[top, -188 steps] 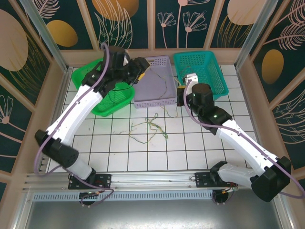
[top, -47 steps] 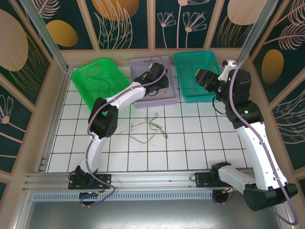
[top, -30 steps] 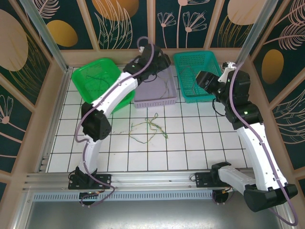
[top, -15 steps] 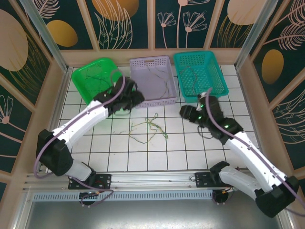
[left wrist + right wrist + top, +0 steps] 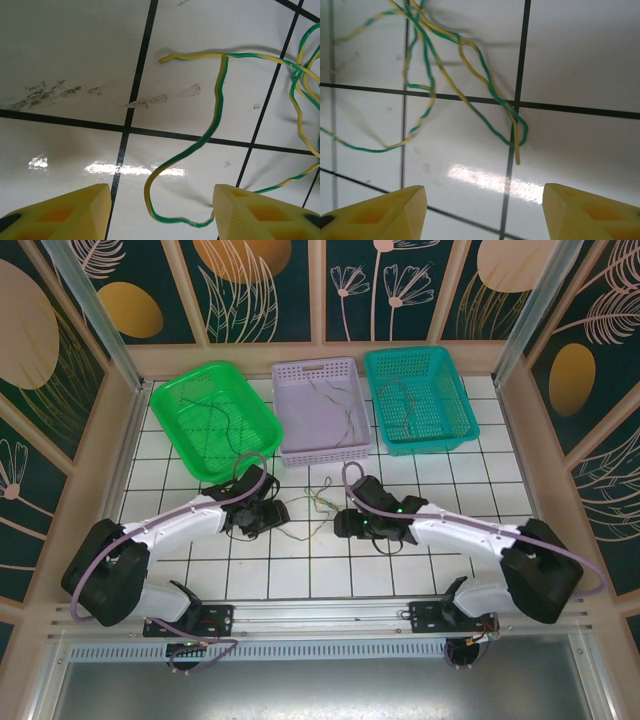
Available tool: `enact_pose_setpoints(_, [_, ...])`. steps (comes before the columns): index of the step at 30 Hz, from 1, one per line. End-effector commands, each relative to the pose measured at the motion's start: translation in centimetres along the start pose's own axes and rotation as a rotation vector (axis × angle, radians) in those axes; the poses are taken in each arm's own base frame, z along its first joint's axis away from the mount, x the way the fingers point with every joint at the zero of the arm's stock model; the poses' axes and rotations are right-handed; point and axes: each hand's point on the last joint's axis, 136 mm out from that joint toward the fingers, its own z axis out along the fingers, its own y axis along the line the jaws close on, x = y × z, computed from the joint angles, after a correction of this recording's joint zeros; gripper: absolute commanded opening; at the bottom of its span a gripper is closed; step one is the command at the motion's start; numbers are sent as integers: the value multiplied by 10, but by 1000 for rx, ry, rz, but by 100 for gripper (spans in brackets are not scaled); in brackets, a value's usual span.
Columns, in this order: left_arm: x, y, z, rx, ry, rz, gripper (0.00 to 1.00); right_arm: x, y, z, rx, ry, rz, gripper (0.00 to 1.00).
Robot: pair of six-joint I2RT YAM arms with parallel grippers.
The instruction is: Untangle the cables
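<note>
A tangle of thin yellow-green cables [image 5: 318, 502] lies on the white tiled table between my two grippers. My left gripper [image 5: 274, 515] is low at the tangle's left side. In the left wrist view it [image 5: 160, 212] is open, and a loop of yellow-green cable [image 5: 172, 162] curls down between the fingertips [image 5: 75, 210] without being pinched. My right gripper [image 5: 346, 523] is low at the tangle's right side. In the right wrist view it [image 5: 485, 210] is open with bare tile between its fingers, and a cable end [image 5: 517, 150] lies just ahead of them.
Three baskets stand in a row at the back: green [image 5: 170, 405], purple [image 5: 300, 452] and teal [image 5: 450, 410], each with thin wires inside. Aluminium posts and patterned walls close in the table on both sides and at the back.
Both arms have come down from the baskets to the table. Half a second ago they were higher and farther apart; now both grippers sit low on either side of the tangle.
</note>
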Motion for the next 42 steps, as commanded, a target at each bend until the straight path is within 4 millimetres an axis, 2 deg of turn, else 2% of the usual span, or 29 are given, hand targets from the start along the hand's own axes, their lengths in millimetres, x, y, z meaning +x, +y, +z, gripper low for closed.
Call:
enact_pose_setpoints(1, [-5, -16, 4, 81, -30, 48, 56, -17, 8, 11, 34, -56, -117, 63])
enact_pose_setpoints(4, [-11, -19, 10, 69, -39, 59, 53, -20, 7, 28, 103, -46, -181, 62])
enact_pose_setpoints(7, [-15, -22, 13, 53, -44, 66, 41, -28, 0, 42, 197, -51, -203, 57])
enact_pose_setpoints(8, [-18, -22, 12, 42, -55, 68, 34, -30, -5, 46, 240, -47, -203, 53])
enact_pose_setpoints(11, [-28, -15, 1, -27, -111, 65, 4, -29, -22, 56, 345, -18, -192, 32])
enact_pose_setpoints(12, [-34, -11, -7, -56, -143, 62, 0, -26, -27, 58, 361, -6, -184, 22])
enact_pose_setpoints(14, [-46, -4, -27, -104, -219, 49, 0, -20, -37, 54, 385, 8, -163, 8])
enact_pose_setpoints(16, [-55, -1, -48, -123, -290, 39, 0, -16, -48, 43, 402, 6, -121, 0])
enact_pose_setpoints(20, [-61, -3, -79, -97, -360, 25, 0, -9, -68, 20, 363, 2, -2, 0])
enact_pose_setpoints(29, [-55, -6, -114, -32, -378, 41, 0, -12, -111, -9, 308, -4, 221, 0])
enact_pose_setpoints(31, [-54, 1, -121, -73, -383, 53, 0, -13, -121, -13, 320, -4, 255, 0])
enact_pose_setpoints(35, [-59, 35, -143, -254, -444, 36, 0, -14, -142, -23, 351, -11, 337, 0])
enact_pose_setpoints(38, [-69, 44, -171, -305, -534, 3, 0, -16, -152, -31, 362, -29, 372, 0])
enact_pose_setpoints(42, [-74, 53, -189, -357, -591, -8, 0, -14, -164, -36, 377, -36, 405, 0])
